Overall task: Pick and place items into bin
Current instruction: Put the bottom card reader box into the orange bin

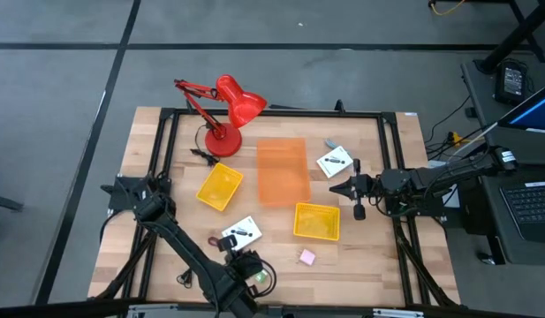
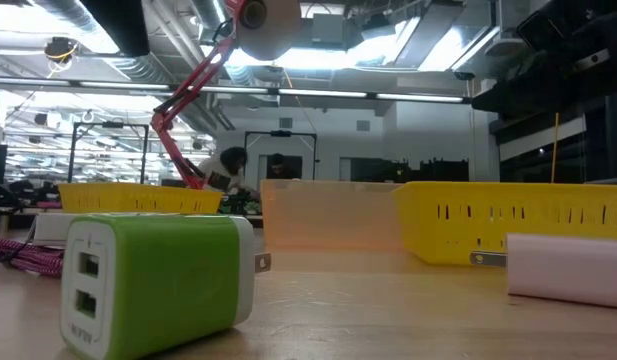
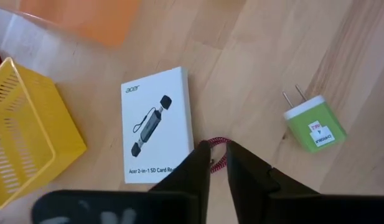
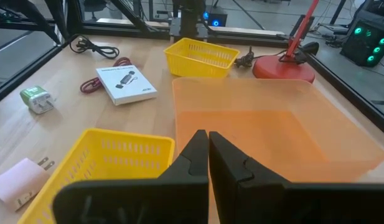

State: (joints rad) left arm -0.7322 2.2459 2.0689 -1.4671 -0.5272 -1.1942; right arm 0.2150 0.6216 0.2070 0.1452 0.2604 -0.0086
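A: Items first: the white SD card reader box (image 3: 156,124) lies flat on the table (image 1: 148,185) near its front edge, just beside the left gripper (image 3: 218,155). A maroon braided cord (image 3: 218,154) lies at the box's corner, directly under that gripper's fingertips.

B: Does the left gripper have hold of it?

A: Its fingers stand slightly apart, with the cord showing in the gap. They do not touch it.

B: The green thing?

A: A green plug-in charger (image 3: 310,122) lies on its side a little apart from the box, prongs pointing away from the gripper. A pink charger (image 1: 307,256) sits near the front edge too, below the yellow basket (image 1: 317,222). A second white box (image 1: 335,162) lies beside the orange bin (image 1: 283,170), on its right.

B: And the right gripper?

A: The right gripper (image 4: 208,149) hangs over the right side of the table, fingers pressed together on nothing, facing the orange bin. Another yellow basket (image 1: 220,186) sits left of the bin, below the red desk lamp (image 1: 226,110).
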